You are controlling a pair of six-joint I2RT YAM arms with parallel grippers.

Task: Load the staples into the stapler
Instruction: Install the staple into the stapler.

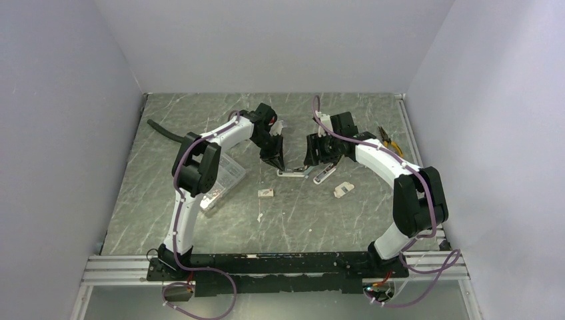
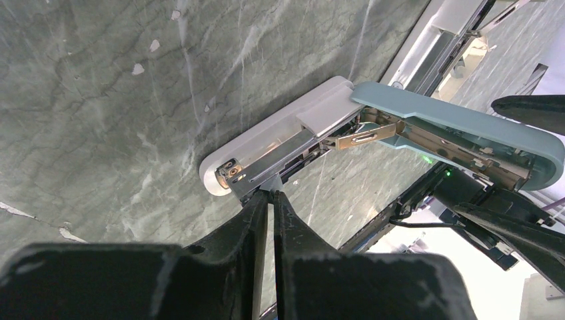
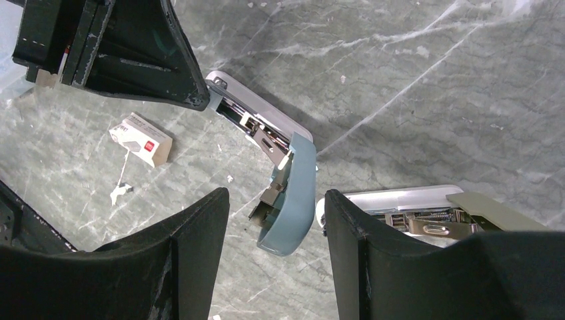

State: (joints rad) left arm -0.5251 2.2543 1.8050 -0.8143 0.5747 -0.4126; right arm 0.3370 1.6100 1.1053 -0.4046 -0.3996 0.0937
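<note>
You seem to be working at the opened blue stapler's (image 2: 280,133) magazine. The left end effector (image 2: 270,195) is barely apart at its tip, and the right end effector (image 3: 276,197) is spread wide around the lid. The staple box (image 3: 140,139) lies nearby on the counter (image 3: 433,80); next, get staples seated in the channel.

Back wall (image 1: 273,40), left wall (image 1: 60,133), right wall (image 1: 493,120): plain pale grey panels, unmarked, enclosing the work area on three sides. Tabletop (image 1: 300,227): grey-green marble-pattern surface, white veins running across it, sheet lying flat. Aluminium frame (image 1: 113,270) running along near edge of tabletop. Light falling evenly from above, casting only soft shadows, washing walls pale.
</note>
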